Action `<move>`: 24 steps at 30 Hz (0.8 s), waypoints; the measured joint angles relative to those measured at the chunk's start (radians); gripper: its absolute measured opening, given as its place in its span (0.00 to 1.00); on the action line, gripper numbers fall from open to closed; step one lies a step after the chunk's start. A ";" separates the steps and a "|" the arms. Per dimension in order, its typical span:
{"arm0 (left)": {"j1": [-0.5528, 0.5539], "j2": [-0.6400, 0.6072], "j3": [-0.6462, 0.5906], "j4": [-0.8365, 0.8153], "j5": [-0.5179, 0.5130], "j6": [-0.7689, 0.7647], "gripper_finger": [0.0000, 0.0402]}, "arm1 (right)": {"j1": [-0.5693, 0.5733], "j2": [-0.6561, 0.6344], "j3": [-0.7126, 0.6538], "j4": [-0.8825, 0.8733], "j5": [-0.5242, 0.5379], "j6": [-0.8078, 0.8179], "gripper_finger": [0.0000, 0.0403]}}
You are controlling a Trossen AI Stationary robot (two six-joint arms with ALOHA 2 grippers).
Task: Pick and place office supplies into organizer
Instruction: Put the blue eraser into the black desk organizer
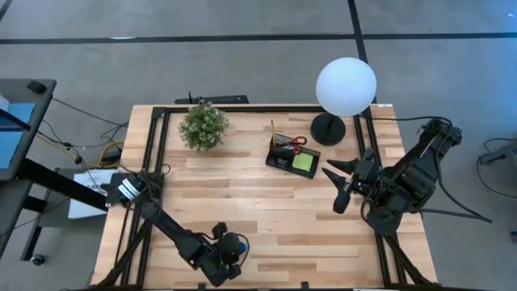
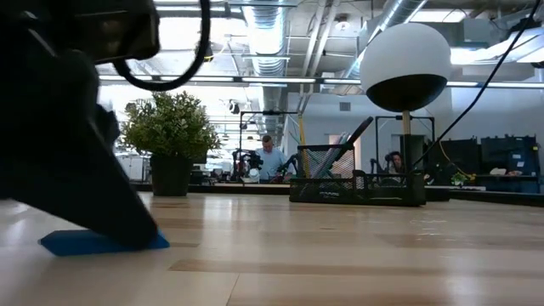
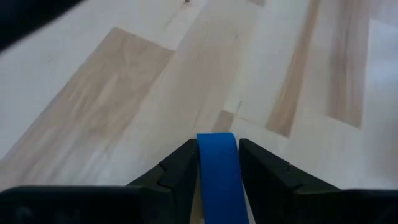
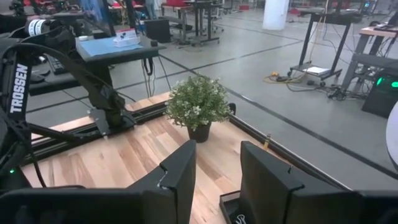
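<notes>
A flat blue eraser (image 2: 102, 242) lies near the table's front edge, left of the middle. My left gripper (image 3: 217, 165) is low over it, with one finger against each side. In the low view the gripper's dark bulk (image 2: 76, 153) covers part of the eraser. The black organizer (image 1: 292, 155) stands at the far middle, with a lime-green pad and red-handled scissors in it. My right gripper (image 1: 339, 190) hangs high over the table's right side, open, with nothing between its fingers (image 4: 180, 180). My left gripper pinches the eraser's two long sides (image 3: 202, 162) between its two fingers (image 3: 180, 171). The fingers slant down from the table's left and lie along the eraser. The eraser's underside rests flat on the table (image 2: 127, 248).
A potted plant (image 1: 203, 126) stands at the far left of the table. A lamp with a white globe (image 1: 346, 86) stands on a round black base (image 1: 328, 128) right of the organizer. Bare wood lies between the eraser and the organizer.
</notes>
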 joint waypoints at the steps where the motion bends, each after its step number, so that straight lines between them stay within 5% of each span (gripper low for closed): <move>1: 0.007 0.000 0.003 -0.007 0.003 0.004 0.29 | 0.000 0.000 0.000 0.000 0.000 0.000 0.30; 15: -0.048 0.009 0.004 -0.153 0.004 -0.079 0.27 | 0.002 0.000 0.000 0.004 0.000 0.000 0.30; 24: -0.026 0.019 0.005 -0.142 -0.016 -0.095 0.08 | 0.002 0.000 0.000 -0.003 0.000 0.000 0.30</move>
